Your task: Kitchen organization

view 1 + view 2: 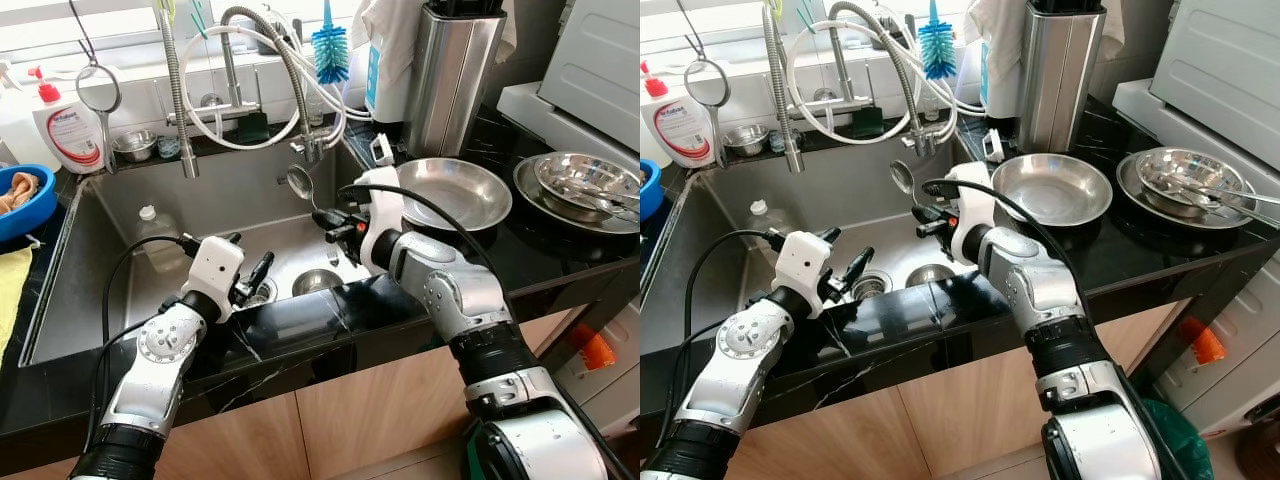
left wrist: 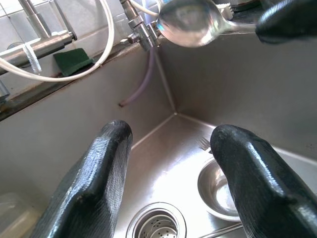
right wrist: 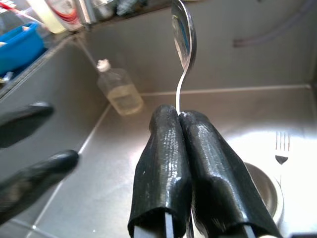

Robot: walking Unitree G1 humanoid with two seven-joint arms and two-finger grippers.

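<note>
My right gripper (image 1: 325, 218) hangs over the steel sink (image 1: 220, 190), shut on the handle of a metal spoon (image 1: 298, 183) whose bowl points up toward the faucet. The right wrist view has the spoon (image 3: 184, 34) rising from the closed fingers (image 3: 163, 148). My left gripper (image 1: 250, 255) is open over the sink's front part with nothing between its fingers (image 2: 94, 173). On the sink floor lie a small steel bowl (image 2: 218, 186), a fork (image 3: 281, 146) and a drain strainer (image 2: 157, 225).
A clear plastic bottle (image 1: 150, 225) stands in the sink's left part. On the black counter to the right stand a steel bowl (image 1: 455, 190), stacked dishes with cutlery (image 1: 580, 185) and a steel canister (image 1: 455, 75). Faucet hoses (image 1: 260, 90) loop overhead; a blue bowl (image 1: 22, 200) sits left.
</note>
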